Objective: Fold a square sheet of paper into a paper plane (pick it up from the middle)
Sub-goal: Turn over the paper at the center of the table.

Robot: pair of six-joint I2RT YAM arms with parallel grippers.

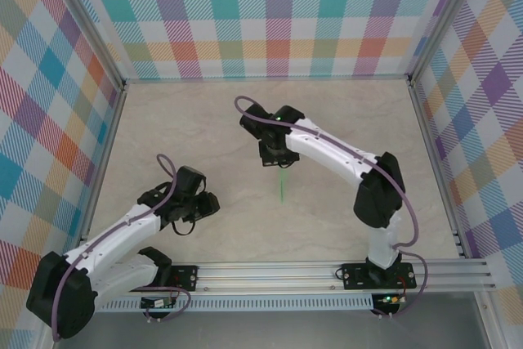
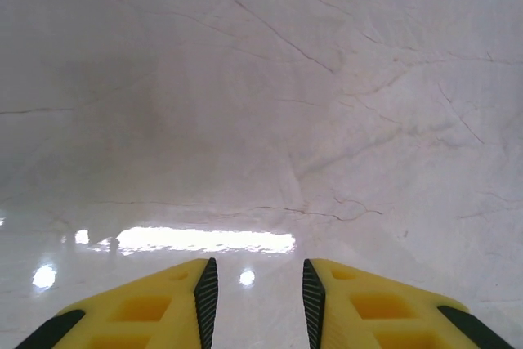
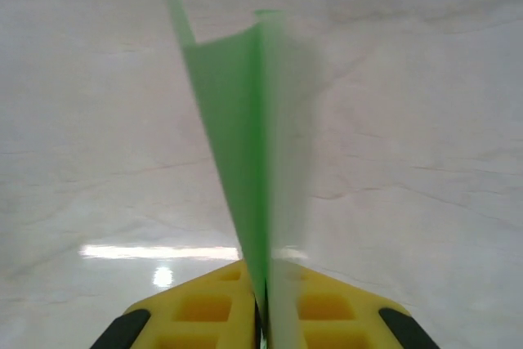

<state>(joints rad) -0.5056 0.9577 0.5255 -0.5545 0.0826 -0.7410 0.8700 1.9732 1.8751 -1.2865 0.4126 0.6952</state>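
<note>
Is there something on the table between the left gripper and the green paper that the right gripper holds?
Nothing visible stands in the way. The green paper is pinched in the shut jaws of the right gripper. The left gripper, its jaws open and empty, has just bare table between it and the paper.

The tabletop (image 1: pixel 196 120) is seen as a pale, marble-patterned surface, crossed by thin dark veins and marked by bright glossy reflections in the wrist views. It is bordered by aluminium framing (image 1: pixel 270 81) at 9, 12 and 3 o'clock, with checked walls (image 1: pixel 270 14) set behind. At 6 o'clock a ribbed aluminium rail (image 1: pixel 278 271) is laid across its near edge.
</note>
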